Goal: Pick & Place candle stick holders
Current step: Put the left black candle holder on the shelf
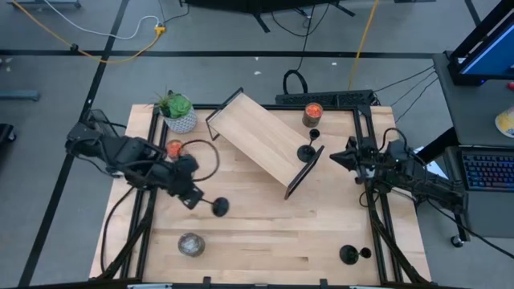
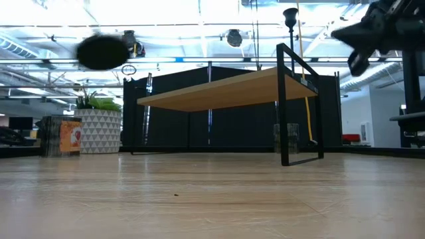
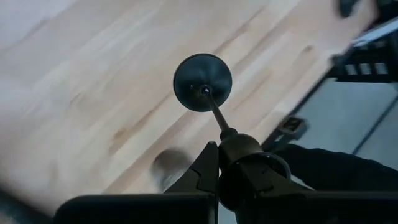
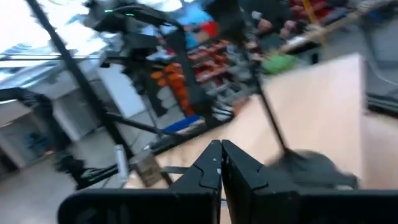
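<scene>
My left gripper is over the table's left middle, shut on a black candle stick holder that shows in the left wrist view and as a dark blur in the low view. A second holder stands by its base on the near right end of the slanted wooden shelf, and shows in the low view. A third holder stands on the table at the near right. My right gripper is shut and empty, just right of the shelf's holder. My left gripper pinches the holder's cup end between its two fingers. The stem runs straight on from the fingers, and the round base faces away from them. The holder hangs steeply, base down, lifted clear of the table.
At the far left stand a potted plant and an orange candle jar. Another candle jar stands behind the shelf. A silvery jar stands at the near left. A power strip lies along the far edge.
</scene>
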